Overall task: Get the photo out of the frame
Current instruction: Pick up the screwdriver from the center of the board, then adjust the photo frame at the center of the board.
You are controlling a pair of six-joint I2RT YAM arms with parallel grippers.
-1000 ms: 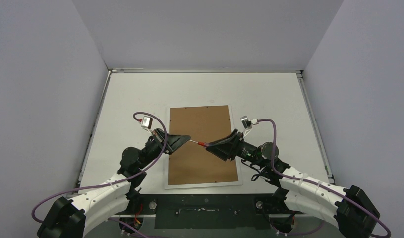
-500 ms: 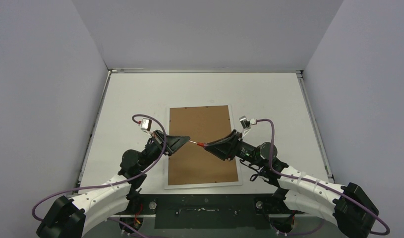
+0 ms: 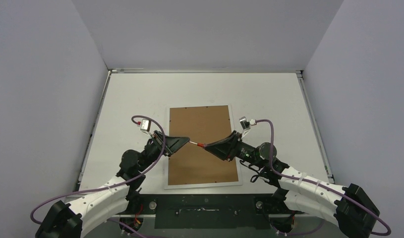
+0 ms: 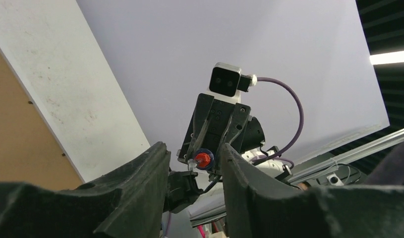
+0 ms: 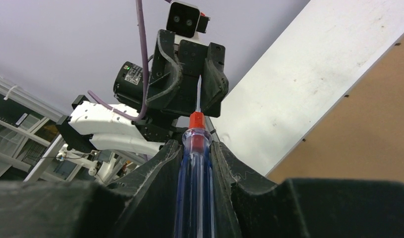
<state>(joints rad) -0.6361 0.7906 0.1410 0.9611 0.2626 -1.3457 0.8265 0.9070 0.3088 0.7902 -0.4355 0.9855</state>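
The frame (image 3: 200, 121) lies flat mid-table with its brown back up inside narrow white border strips; the photo is hidden. Above it a red-and-blue screwdriver (image 3: 200, 144) hangs level between the two arms. My right gripper (image 3: 209, 146) is shut on its clear blue handle (image 5: 195, 168), the red collar just past the fingertips. The thin metal shaft reaches between the fingers of my left gripper (image 3: 186, 140), which stand apart and do not pinch it. In the left wrist view my left gripper (image 4: 192, 148) is open, and the screwdriver (image 4: 203, 159) shows end-on beyond it.
The white table (image 3: 269, 99) runs out to grey walls on three sides. A raised rim lines its left edge (image 3: 94, 129) and right edge (image 3: 315, 129). The frame's brown back (image 5: 368, 129) fills the right of the right wrist view.
My left gripper has opened and let go of the screwdriver's shaft. My right gripper has closed tighter on the handle. Both arms have hardly moved.
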